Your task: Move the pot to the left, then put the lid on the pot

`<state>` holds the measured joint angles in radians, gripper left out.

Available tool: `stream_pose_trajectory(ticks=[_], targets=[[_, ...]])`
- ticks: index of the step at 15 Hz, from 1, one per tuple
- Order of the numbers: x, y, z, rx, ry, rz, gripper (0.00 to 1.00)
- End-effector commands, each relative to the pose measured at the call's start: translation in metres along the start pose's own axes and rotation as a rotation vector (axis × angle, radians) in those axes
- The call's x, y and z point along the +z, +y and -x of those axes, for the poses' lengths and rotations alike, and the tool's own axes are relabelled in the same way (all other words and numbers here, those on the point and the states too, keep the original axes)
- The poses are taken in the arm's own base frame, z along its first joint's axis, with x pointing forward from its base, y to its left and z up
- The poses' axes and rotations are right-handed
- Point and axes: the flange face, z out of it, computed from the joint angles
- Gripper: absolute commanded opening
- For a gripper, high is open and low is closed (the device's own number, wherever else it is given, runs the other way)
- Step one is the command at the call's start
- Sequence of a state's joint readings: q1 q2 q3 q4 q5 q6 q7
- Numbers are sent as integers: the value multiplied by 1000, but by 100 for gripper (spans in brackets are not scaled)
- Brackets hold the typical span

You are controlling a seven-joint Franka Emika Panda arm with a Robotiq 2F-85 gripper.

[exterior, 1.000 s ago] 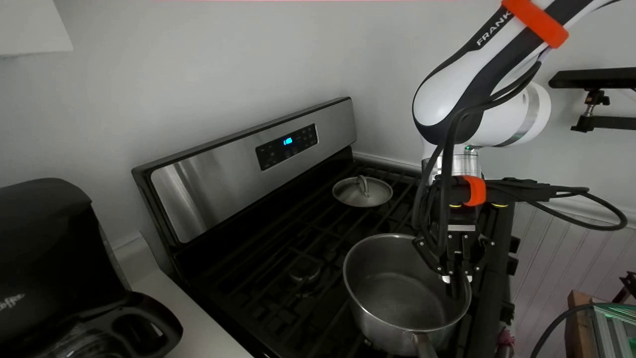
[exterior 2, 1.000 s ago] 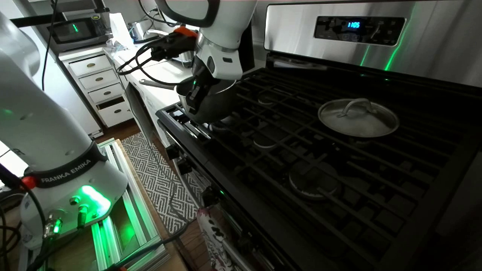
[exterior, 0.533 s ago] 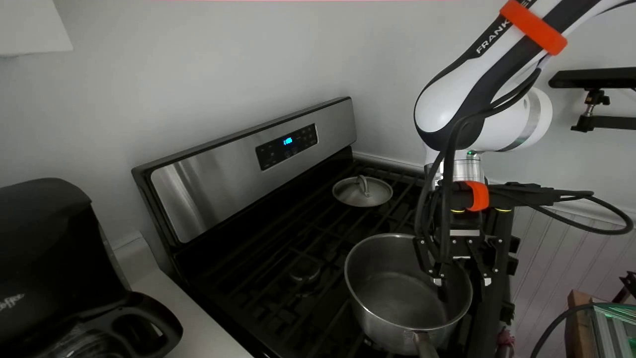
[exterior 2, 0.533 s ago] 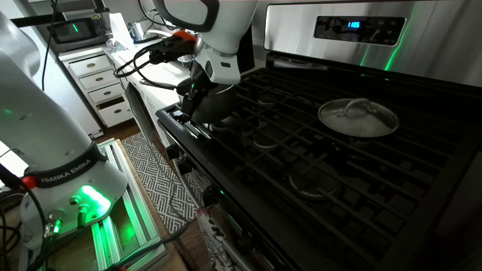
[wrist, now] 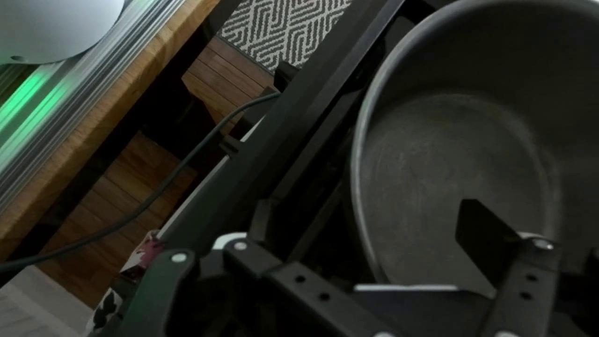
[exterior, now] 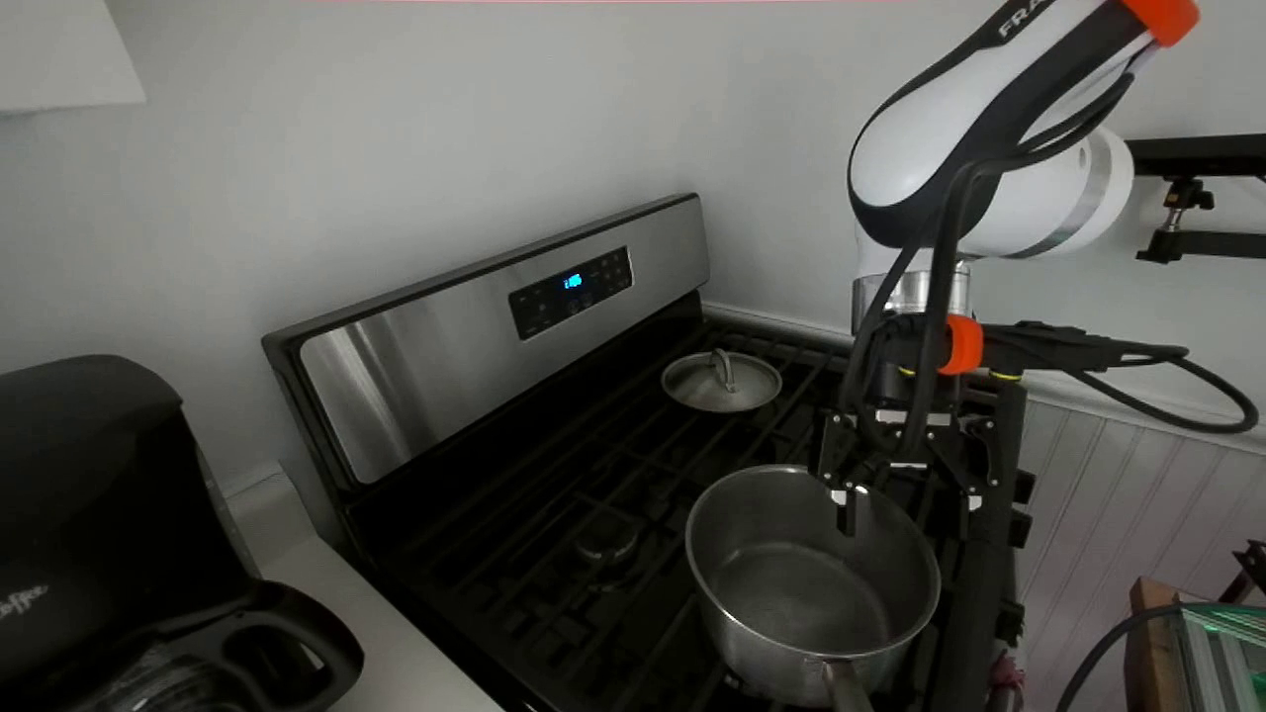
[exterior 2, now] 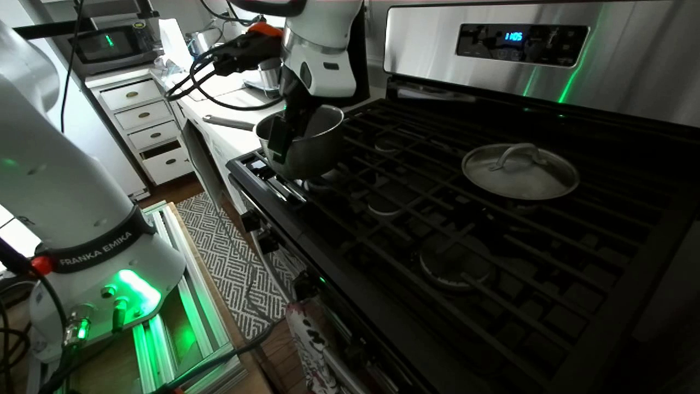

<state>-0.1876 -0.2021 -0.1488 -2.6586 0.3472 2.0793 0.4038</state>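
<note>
Wrist view: gripper point(wrist: 368, 206) spread wide and holding nothing, with one finger point(wrist: 484, 238) over the inside of the pot point(wrist: 468, 145) and the other outside its rim, on the side toward the front edge of the stove point(exterior 2: 404, 230). Cannot tell the height of either finger against the rim. As for the pot, sits upright in both exterior views at the front left of the stove, as met from the robot's base point(exterior 2: 101, 273), long handle pointing off its left side. Probably far enough left for that half of the task. As for the lid point(exterior 2: 522, 178), lies flat at the back right of the stove, handle up, well apart from the gripper and not yet on the pot. Most likely next: up and clear of the rim, then across the stove, back and rightward, to the lid. Turns on that handle, an arch at the centre, with its long axis seeming to run aslant to the edges of the stove; exact angle hard to tell. May call for a turn of the gripper, to close across the arch, not along it. Sideways first, could snag the rim and drag the pot.
</note>
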Motion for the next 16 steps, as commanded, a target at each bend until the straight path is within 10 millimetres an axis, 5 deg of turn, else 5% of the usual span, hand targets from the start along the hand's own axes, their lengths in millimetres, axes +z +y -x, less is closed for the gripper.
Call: stream_pose_trajectory(ticks=[1, 5, 6, 13, 16], targets=[[-46, 6, 17, -19, 79, -54, 100], [-100, 5, 25, -60, 153, -147, 100], [-73, -1, 17, -44, 127, -110, 100], [-74, -2, 17, -44, 124, -109, 100], [-105, 3, -7, 10, 241, -138, 100]])
